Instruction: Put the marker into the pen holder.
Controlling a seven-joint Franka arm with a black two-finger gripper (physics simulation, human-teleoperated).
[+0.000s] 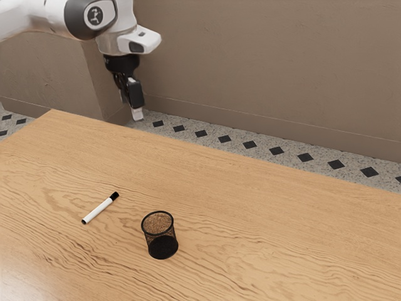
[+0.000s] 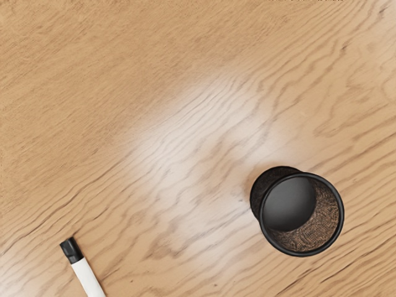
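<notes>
Pen holder [image 1: 163, 246] upright on the table [image 1: 282, 219], marker [image 1: 99, 209] flat nearby.

Wooden table [image 1: 269, 219], marker [image 1: 99, 209], pen holder [image 1: 162, 246], apparently mesh

The exterior view looks from opposite the arm [image 1: 78, 17], higher than the table [image 1: 250, 219], slanting down and across it toward the wall [image 1: 269, 69] at one o'clock. The wrist view looks steeply down from the arm's end, and it is nearer. Both views share the tabletop, the cup [image 1: 163, 246] at seven o'clock and the marker [image 1: 99, 209] at eight, in exterior view.
</notes>
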